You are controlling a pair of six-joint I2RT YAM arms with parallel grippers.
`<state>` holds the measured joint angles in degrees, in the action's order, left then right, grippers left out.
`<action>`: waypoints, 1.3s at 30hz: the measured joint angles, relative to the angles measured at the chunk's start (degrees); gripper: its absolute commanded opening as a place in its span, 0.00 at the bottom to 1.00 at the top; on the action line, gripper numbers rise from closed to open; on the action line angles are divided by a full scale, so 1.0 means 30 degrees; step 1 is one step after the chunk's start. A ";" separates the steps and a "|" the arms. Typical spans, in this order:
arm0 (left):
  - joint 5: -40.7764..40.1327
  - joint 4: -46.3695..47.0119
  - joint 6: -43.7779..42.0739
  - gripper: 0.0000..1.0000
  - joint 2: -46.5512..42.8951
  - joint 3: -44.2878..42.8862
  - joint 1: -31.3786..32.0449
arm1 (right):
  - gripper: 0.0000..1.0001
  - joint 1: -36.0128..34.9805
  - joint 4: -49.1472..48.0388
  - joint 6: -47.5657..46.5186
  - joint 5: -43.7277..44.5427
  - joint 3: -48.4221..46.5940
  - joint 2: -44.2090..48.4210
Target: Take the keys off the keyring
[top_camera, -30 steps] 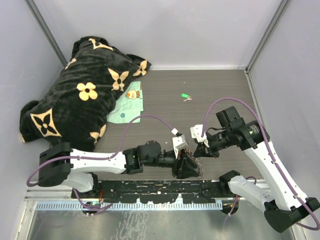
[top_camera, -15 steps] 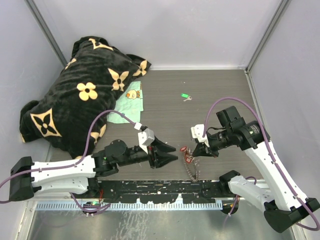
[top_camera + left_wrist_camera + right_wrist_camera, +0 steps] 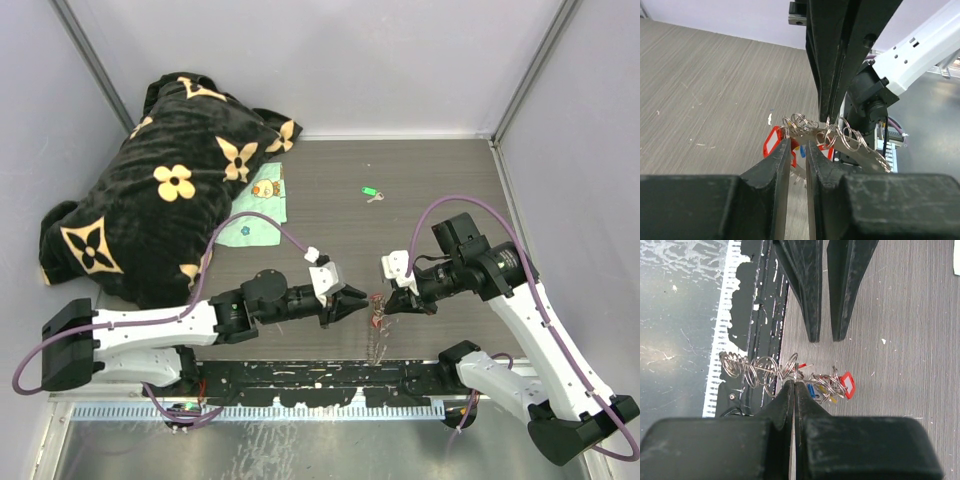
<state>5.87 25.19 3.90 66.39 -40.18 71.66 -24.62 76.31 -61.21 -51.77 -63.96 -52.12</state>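
right gripper [image 3: 393,300]: fingers pinched flat together on one wire loop of the keyring [image 3: 760,371].
keyring: edge-on in both wrist views, near the front edge of the table [image 3: 450,190], coils trailing from the right fingertips toward the near rail.
keys [image 3: 845,384]: bunched on the keyring just beside the right fingertips, red tag outermost, blue and yellow bits behind it.
left gripper [image 3: 356,300]: narrow gap between the fingers, nothing clamped; tips just beside the keyring, facing the right gripper; touching or not, cannot tell.
loose key [image 3: 371,192]: green tag, alone on the table, well apart from both grippers.
blanket [image 3: 170,180]: black with cream flowers, heaped at the far left.
cloth [image 3: 262,212]: mint, sticking out from under the blanket's edge.
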 measured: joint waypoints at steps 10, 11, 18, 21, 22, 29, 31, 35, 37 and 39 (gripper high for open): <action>0.0845 0.1581 -0.0219 0.21 0.1392 0.0000 0.0211 | 0.01 0.0000 0.0000 -0.0036 -0.0153 0.0000 0.0007; 0.0852 0.1698 -0.0233 0.22 0.1450 0.0000 0.0219 | 0.01 0.0000 0.0007 -0.0044 -0.0160 0.0007 0.0007; 0.1071 0.1829 -0.0306 0.25 0.1545 0.0000 0.0219 | 0.01 0.0036 0.0015 -0.0044 -0.0262 0.0007 0.0007; 0.1362 0.1821 -0.0430 0.26 0.1545 0.0000 0.0211 | 0.01 0.0036 0.0066 -0.0044 -0.0270 0.0029 0.0007; 0.1494 0.1814 -0.0466 0.27 0.1545 0.0000 0.0204 | 0.01 0.0036 0.0102 -0.0044 -0.0270 0.0036 0.0007; 0.2674 0.1785 -0.0561 0.30 0.1545 -0.0036 0.0240 | 0.01 0.0036 0.0124 -0.0044 -0.0255 0.0044 0.0007; 0.2805 0.1749 -0.0597 0.30 0.1545 -0.0051 0.0233 | 0.01 0.0036 0.0124 -0.0044 -0.0262 0.0044 0.0007; 0.2827 0.1443 -0.0619 0.30 0.1545 -0.0270 0.0233 | 0.01 0.0036 0.0124 -0.0044 -0.0277 0.0044 0.0000; 0.2754 0.1341 -0.0612 0.30 0.1559 -0.0546 0.0233 | 0.01 0.0036 0.0124 -0.0051 -0.0277 0.0044 0.0000; 0.2608 0.1326 -0.0612 0.28 0.1683 -0.0874 0.0233 | 0.01 0.0036 0.0124 -0.0044 -0.0284 0.0044 0.0000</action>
<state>13.69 29.17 2.07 71.44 -42.81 72.36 -24.51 76.69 -61.34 -52.62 -63.83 -52.12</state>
